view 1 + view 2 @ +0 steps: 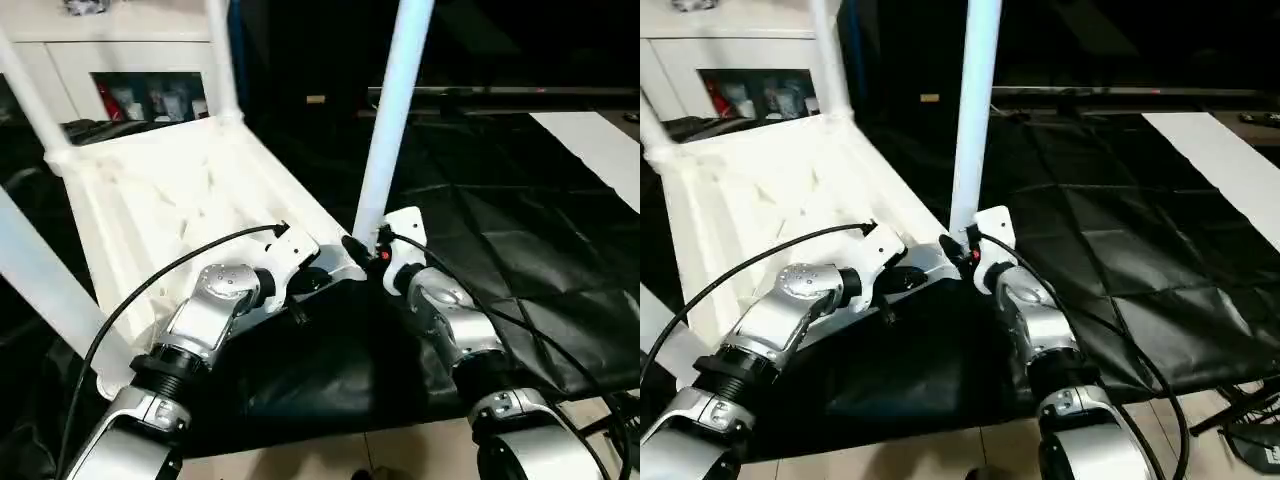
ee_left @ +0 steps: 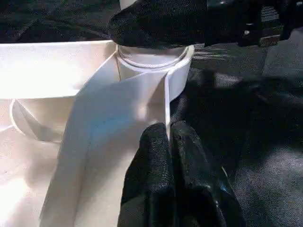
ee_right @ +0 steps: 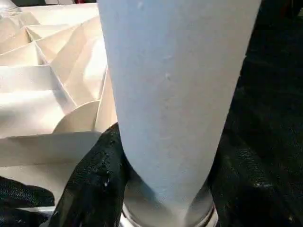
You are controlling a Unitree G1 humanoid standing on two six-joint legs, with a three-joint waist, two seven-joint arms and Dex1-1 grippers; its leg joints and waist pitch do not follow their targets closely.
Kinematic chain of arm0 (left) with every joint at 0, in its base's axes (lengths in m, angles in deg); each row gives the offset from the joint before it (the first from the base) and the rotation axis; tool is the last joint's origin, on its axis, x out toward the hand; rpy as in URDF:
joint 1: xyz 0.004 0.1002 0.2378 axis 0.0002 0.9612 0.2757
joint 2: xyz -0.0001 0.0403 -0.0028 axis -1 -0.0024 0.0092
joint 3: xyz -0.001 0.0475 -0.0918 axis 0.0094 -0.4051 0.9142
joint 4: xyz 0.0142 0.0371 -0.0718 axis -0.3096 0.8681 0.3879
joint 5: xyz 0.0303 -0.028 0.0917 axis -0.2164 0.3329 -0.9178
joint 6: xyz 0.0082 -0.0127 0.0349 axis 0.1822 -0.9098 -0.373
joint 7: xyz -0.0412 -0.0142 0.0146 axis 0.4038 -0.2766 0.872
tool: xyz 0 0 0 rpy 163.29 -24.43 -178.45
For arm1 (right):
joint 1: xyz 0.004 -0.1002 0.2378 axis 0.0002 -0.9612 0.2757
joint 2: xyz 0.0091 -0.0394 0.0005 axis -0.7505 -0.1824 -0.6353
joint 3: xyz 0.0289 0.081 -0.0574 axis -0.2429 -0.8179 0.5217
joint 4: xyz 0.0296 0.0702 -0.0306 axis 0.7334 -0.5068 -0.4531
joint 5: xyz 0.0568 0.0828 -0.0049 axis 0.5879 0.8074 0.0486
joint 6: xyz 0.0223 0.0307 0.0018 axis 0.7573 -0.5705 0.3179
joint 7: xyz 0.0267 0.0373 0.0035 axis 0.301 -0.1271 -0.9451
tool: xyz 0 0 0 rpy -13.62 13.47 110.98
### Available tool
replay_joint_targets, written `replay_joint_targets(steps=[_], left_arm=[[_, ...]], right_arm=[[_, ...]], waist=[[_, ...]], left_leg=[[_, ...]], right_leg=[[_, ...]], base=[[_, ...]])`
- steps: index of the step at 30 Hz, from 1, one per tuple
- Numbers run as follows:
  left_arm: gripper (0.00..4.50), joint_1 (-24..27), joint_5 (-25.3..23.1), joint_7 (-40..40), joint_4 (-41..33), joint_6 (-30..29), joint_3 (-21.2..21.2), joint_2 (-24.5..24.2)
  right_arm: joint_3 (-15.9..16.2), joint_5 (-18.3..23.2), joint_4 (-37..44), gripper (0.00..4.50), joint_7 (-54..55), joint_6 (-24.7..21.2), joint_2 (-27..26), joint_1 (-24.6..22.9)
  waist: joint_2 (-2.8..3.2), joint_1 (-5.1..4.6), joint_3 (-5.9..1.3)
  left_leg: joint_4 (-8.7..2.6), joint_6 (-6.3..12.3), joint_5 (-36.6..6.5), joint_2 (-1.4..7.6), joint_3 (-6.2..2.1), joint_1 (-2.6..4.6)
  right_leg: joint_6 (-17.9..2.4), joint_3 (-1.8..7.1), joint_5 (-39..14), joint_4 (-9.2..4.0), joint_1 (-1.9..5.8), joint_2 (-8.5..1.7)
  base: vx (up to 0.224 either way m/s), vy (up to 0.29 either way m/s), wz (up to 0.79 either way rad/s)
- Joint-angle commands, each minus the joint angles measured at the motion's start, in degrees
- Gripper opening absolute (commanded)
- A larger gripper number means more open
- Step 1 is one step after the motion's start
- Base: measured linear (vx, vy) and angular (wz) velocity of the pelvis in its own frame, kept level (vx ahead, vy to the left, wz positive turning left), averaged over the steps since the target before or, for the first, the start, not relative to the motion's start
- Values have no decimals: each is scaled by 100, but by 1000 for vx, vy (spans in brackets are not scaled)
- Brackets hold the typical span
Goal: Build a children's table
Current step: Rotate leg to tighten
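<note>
The white table top point(image 1: 170, 200) lies upside down on a black mat, ribbed underside up. Three tube legs stand in its corner sockets: far left point(image 1: 25, 90), back point(image 1: 222, 60) and near left point(image 1: 45, 285). A fourth leg point(image 1: 395, 110) stands upright in the near right corner socket point(image 2: 151, 61). My right gripper point(image 3: 165, 189) is shut on this leg just above the socket, one finger point(image 3: 94, 179) on each side. Beside that corner, my left gripper point(image 2: 169, 137) is shut on the top's thin rim wall point(image 2: 142, 109). In the eye views both grippers meet at this corner point(image 1: 340, 265).
A white cabinet with glass doors point(image 1: 130, 50) stands behind the table top. The black mat point(image 1: 520, 240) spreads to the right, with a white sheet point(image 1: 600, 150) at its far right. A dark rail point(image 1: 500, 95) runs along the back. Light floor point(image 1: 400, 450) shows in front.
</note>
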Motion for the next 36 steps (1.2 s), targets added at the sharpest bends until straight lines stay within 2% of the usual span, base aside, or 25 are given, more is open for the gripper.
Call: replay_joint_targets(steps=[1, 2, 3, 5, 6, 8, 9, 11, 13, 14, 20, 23, 24, 26, 29, 30, 33, 36], left_arm=[[0, -37, 89, 401, -33, 77, -352, 206], [0, -39, 85, 422, -25, 83, -350, 187], [0, -21, 91, 567, -5, 89, -344, 27], [0, 19, 95, 717, -47, 62, -365, -121], [0, 45, 99, 800, -77, 38, -371, -204], [0, 74, 120, 966, -113, -3, -391, -323], [0, 95, 135, 1146, -133, -2, -426, -432], [0, 114, 155, 1312, -152, -12, -451, -524], [0, 141, 196, 1504, -197, -49, -472, -611], [0, 165, 249, 1664, -251, -74, -488, -666], [0, 226, 509, 2412, -467, -81, -575, -890], [0, 258, 687, 2826, -662, -172, -636, -1065], [0, 263, 722, 2957, -730, -233, -666, -1140], [0, 271, 759, 3313, -865, -350, -759, -1378], [0, 286, 745, 3349, -860, -308, -732, -1456], [0, 301, 760, 3368, -875, -320, -702, -1490], [0, 323, 774, 3369, -883, -330, -652, -1519], [0, 334, 803, 3305, -875, -326, -634, -1521]], right_arm=[[397, -75, -189, 270, -575, -46, -199, -28], [412, -90, -186, 276, -618, -22, -177, -29], [400, -57, -182, 288, -882, 8, -17, -8], [442, -18, -133, 311, -1232, 24, 182, 2], [518, -7, -66, 316, -1536, 57, 335, -13], [631, 17, 52, 316, -2017, 15, 573, -45], [745, 22, 168, 316, -2482, -37, 805, -83], [826, 35, 293, 316, -2917, -42, 1020, -126], [844, 80, 419, 316, -3315, -57, 1208, -160], [853, 135, 529, 316, -3604, -86, 1356, -182], [883, 256, 765, 316, -4464, -202, 1813, -210], [932, 371, 911, 316, -4842, -252, 1997, -259], [951, 395, 953, 316, -4962, -254, 2048, -278], [991, 418, 1001, 316, -5257, -244, 2157, -330], [995, 421, 965, 316, -5310, -272, 2144, -334], [997, 436, 975, 289, -5341, -312, 2129, -333], [982, 491, 1018, 277, -5427, -420, 2107, -332], [992, 522, 1016, 243, -5440, -453, 2101, -339]], waist=[[14, 32, -239], [34, 39, -246], [14, 55, -262], [23, 57, -268], [62, 74, -287], [35, 81, -303], [18, 106, -313], [40, 152, -328], [24, 182, -338], [64, 202, -326], [89, 238, -306], [86, 274, -311], [60, 324, -329], [60, 376, -328], [46, 395, -312], [51, 404, -311], [24, 413, -311], [30, 414, -320]], left_leg=[[-501, 244, -2091, -43, 58, -134], [-504, 268, -2000, -39, 58, -147], [-492, 302, -1830, -28, 82, -127], [-491, 338, -1692, -20, 92, -145], [-477, 361, -1526, -17, 104, -132], [-455, 448, -1336, -20, 134, -128], [-426, 561, -1079, -27, 154, -142], [-401, 647, -776, -27, 159, -160], [-398, 676, -646, -29, 160, -165], [-404, 683, -650, -17, 163, -138], [-429, 557, -1030, 1, 164, -105], [-421, 546, -939, 6, 168, -113], [-421, 557, -893, 12, 166, -104], [-412, 610, -723, 25, 171, -117], [-414, 585, -722, 20, 175, -126], [-415, 564, -749, 18, 175, -122], [-419, 492, -783, 15, 171, -126], [-413, 478, -694, 6, 169, -132]], right_leg=[[-573, 181, -2784, -534, 257, -227], [-650, 198, -2619, -504, 274, -229], [-805, 224, -2318, -468, 272, -232], [-919, 241, -2074, -434, 289, -230], [-1049, 247, -1773, -397, 301, -229], [-1218, 251, -1388, -365, 317, -211], [-1340, 262, -1095, -327, 341, -206], [-1444, 273, -737, -274, 363, -214], [-1494, 271, -592, -251, 386, -214], [-1549, 267, -530, -263, 379, -202], [-1529, 265, -992, -294, 366, -199], [-1518, 268, -923, -279, 369, -200], [-1532, 265, -885, -257, 384, -207], [-1576, 260, -697, -226, 377, -200], [-1544, 260, -804, -236, 369, -208], [-1527, 261, -867, -244, 367, -209], [-1426, 266, -1041, -256, 371, -217], [-1385, 267, -1011, -247, 375, -215]], base=[[0, 0, 0], [0, 0, 0], [0, 0, 0], [0, 0, 0], [0, 0, 0], [35, -16, 5], [0, 0, 0], [0, 0, 0], [0, 0, 0], [0, 0, 0], [0, 0, 0], [0, 0, 0], [0, 0, 0], [0, 0, 0], [0, 0, 0], [0, 0, 0], [0, 0, 0], [0, 0, 0]])
